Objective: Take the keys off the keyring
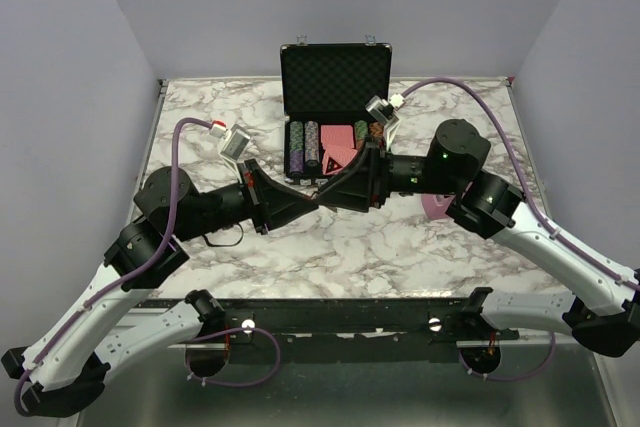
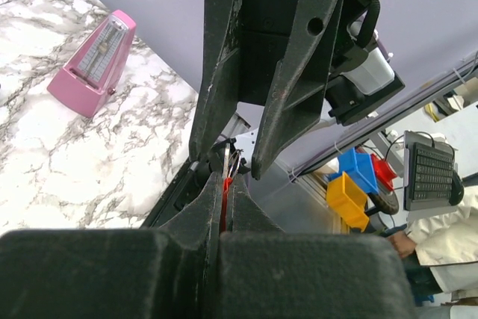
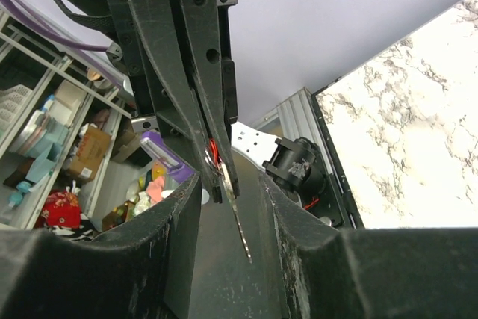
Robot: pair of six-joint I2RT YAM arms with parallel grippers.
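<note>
Both grippers meet tip to tip above the table's middle. My left gripper (image 1: 314, 199) (image 2: 224, 181) is shut on the thin red keyring (image 2: 224, 193), which shows as a red sliver between its fingers. In the right wrist view the keyring (image 3: 214, 151) sits in the left gripper's shut tips, and a silvery key (image 3: 237, 218) hangs down from it. My right gripper (image 1: 328, 193) (image 3: 230, 178) is open, its jaws on either side of the key without touching it. In the left wrist view the key (image 2: 226, 160) shows edge-on above the red ring.
An open black case (image 1: 335, 75) stands at the back with poker chip stacks (image 1: 304, 147) and pink cards (image 1: 340, 139). A pink metronome (image 2: 93, 65) stands on the marble table (image 1: 330, 257), partly hidden under the right arm (image 1: 436, 209).
</note>
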